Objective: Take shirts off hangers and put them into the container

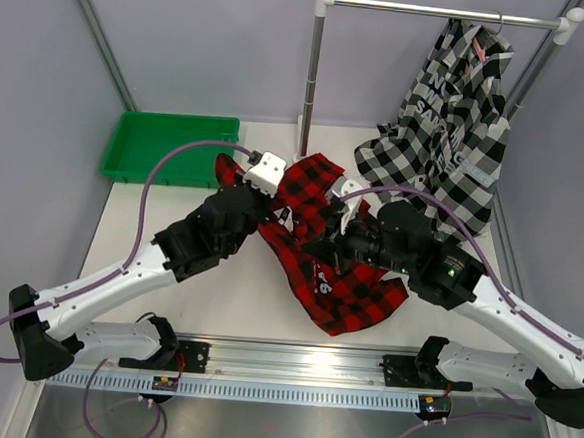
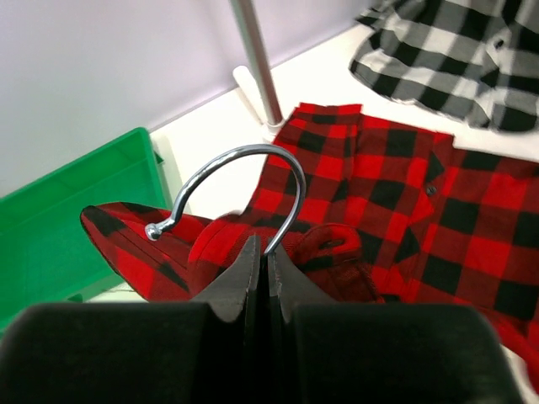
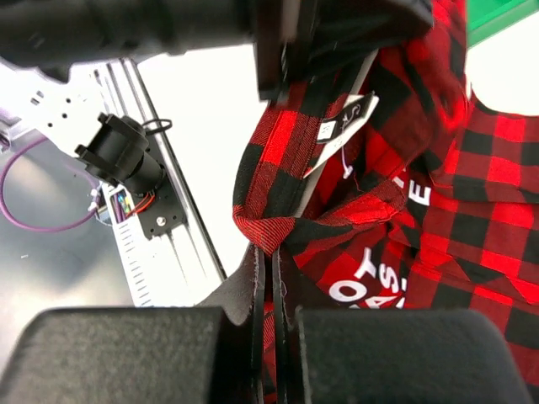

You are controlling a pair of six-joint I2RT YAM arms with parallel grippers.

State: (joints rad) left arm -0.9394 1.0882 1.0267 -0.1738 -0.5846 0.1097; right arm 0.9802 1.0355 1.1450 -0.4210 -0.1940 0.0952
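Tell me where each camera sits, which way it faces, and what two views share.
Top external: above and behind, looking down on the table, left arm and right arm.
Left wrist: on the left arm, facing the back of the table past the left gripper, shut on the hanger.
Right wrist: on the right arm, facing the table's near edge past the right gripper, shut on the red shirt.
Shared: all three show the red shirt.
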